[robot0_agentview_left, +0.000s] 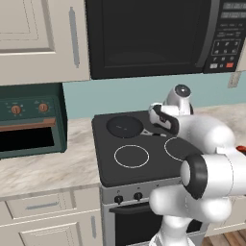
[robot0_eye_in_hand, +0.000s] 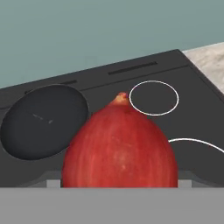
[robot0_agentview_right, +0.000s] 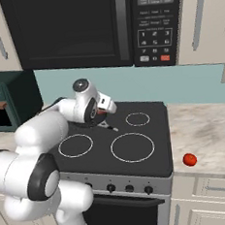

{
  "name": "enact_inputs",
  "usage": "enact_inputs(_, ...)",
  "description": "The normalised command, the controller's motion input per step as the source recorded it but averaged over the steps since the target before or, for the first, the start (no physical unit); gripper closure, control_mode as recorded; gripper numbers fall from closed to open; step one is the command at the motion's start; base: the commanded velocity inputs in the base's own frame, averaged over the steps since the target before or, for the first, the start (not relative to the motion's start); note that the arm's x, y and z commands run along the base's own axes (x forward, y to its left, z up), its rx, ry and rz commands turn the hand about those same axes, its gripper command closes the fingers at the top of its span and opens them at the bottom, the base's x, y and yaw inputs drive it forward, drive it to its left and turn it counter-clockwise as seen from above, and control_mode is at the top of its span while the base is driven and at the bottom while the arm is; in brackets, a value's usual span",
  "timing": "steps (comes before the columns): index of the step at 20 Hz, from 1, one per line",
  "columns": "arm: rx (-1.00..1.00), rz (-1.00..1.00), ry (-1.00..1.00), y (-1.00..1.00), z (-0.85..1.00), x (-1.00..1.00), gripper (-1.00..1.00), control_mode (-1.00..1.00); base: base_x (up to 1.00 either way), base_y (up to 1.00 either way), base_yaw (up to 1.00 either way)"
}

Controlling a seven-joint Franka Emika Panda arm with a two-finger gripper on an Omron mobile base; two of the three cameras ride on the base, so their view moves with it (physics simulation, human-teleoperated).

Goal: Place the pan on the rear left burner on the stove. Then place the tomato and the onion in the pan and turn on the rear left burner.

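Onion (robot0_eye_in_hand: 119,146), round, firm, slippery-skinned, sits pinched at its widest girth in the gripper (robot0_eye_in_hand: 119,186), above the stove, just right of the pan (robot0_eye_in_hand: 43,121).

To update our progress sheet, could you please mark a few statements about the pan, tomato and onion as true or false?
1. The pan sits at the rear left of the stove. True.
2. The tomato lies in the pan. False: it lies on the counter right of the stove.
3. The onion rests on the counter. False: the jaws hold it above the stove.
4. The pan is empty. True.
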Motion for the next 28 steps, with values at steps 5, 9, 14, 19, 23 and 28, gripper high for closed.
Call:
enact_inputs(5,0.03,0.04,0.11,0.43,0.0,0.16,1.0,-1.0,0.0,0.0,0.0)
enact_inputs(9,0.01,0.04,0.13,0.38,0.0,0.27,1.0,-1.0,0.0,0.0,0.0)
enact_inputs(14,0.0,0.03,0.11,0.41,-0.07,0.33,1.0,-1.0,0.0,0.0,0.0)
enact_inputs(19,0.0,0.02,0.05,0.38,-0.19,0.32,1.0,-1.0,0.0,0.0,0.0)
enact_inputs(23,0.0,0.02,0.01,0.36,-0.36,0.22,1.0,-1.0,0.0,0.0,0.0)
enact_inputs(28,0.0,0.01,0.0,0.3,-0.47,0.17,1.0,-1.0,0.0,0.0,0.0)
